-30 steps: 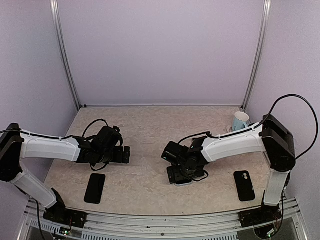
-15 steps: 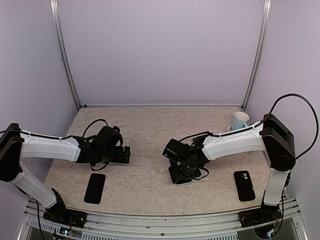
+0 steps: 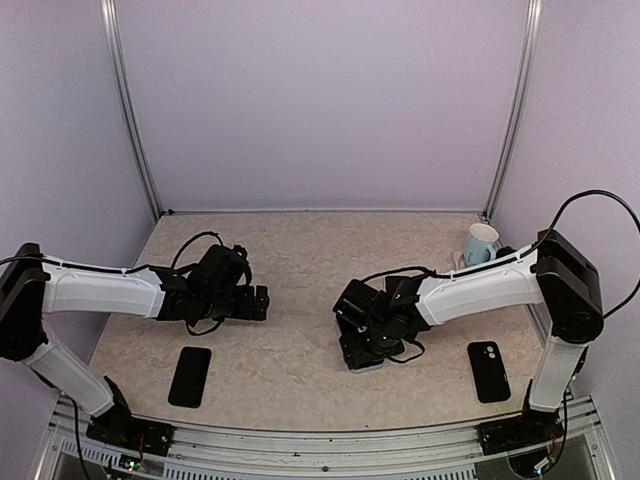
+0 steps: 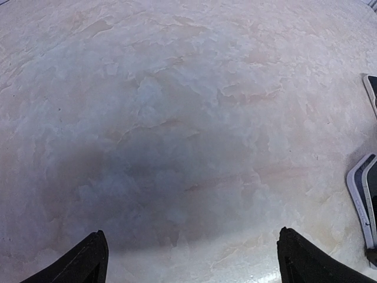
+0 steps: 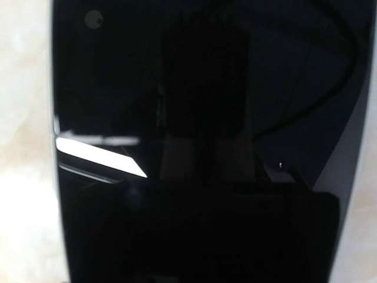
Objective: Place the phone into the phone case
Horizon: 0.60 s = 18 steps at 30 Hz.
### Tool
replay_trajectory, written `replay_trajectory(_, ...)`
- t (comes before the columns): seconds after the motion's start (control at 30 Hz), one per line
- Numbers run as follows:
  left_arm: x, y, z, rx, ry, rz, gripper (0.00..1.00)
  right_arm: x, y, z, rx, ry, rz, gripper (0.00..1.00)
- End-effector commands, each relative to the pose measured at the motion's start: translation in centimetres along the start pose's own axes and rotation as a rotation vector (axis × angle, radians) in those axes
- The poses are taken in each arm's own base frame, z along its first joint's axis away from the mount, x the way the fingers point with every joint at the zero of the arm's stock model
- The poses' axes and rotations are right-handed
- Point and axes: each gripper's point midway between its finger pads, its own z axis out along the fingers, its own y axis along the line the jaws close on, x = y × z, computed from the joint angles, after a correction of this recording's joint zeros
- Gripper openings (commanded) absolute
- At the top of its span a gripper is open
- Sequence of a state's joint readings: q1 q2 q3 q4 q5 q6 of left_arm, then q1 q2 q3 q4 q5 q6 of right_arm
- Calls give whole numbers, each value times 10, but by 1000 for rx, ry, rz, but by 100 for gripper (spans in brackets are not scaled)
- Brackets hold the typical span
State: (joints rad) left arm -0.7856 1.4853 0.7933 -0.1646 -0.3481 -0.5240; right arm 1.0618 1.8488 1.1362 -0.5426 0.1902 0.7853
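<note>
A phone with a black glossy screen lies in a light-rimmed case [image 3: 366,364] on the table, right of centre. My right gripper [image 3: 362,346] grips it by its sides. In the right wrist view the screen [image 5: 206,88] fills the frame, with a pale rim at both sides; the fingers form one dark mass at the bottom centre. My left gripper [image 3: 258,303] hovers low over bare table, left of centre, open and empty, with its fingertips [image 4: 88,259] wide apart. The cased phone's light rim [image 4: 360,197] shows at the right edge of the left wrist view.
A black slab [image 3: 189,376] lies near the front left. A black phone-shaped item with camera lenses [image 3: 488,371] lies at the front right; its corner [image 4: 372,88] shows in the left wrist view. A pale blue mug [image 3: 481,241] stands at the back right.
My left gripper has moved a little to the right and back. My right gripper has shifted slightly right over the cased phone and has closed on its sides.
</note>
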Motion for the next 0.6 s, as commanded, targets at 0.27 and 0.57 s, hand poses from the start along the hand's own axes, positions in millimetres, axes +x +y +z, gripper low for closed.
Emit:
replay_trajectory(0.27, -32, -71, 5, 215, -72, -70, 99, -21, 7, -21, -125, -189, -21, 34)
replay_trajectory(0.57, -24, -146, 20, 580, -24, -226, 99, -26, 4, -21, -165, -282, -27, 32)
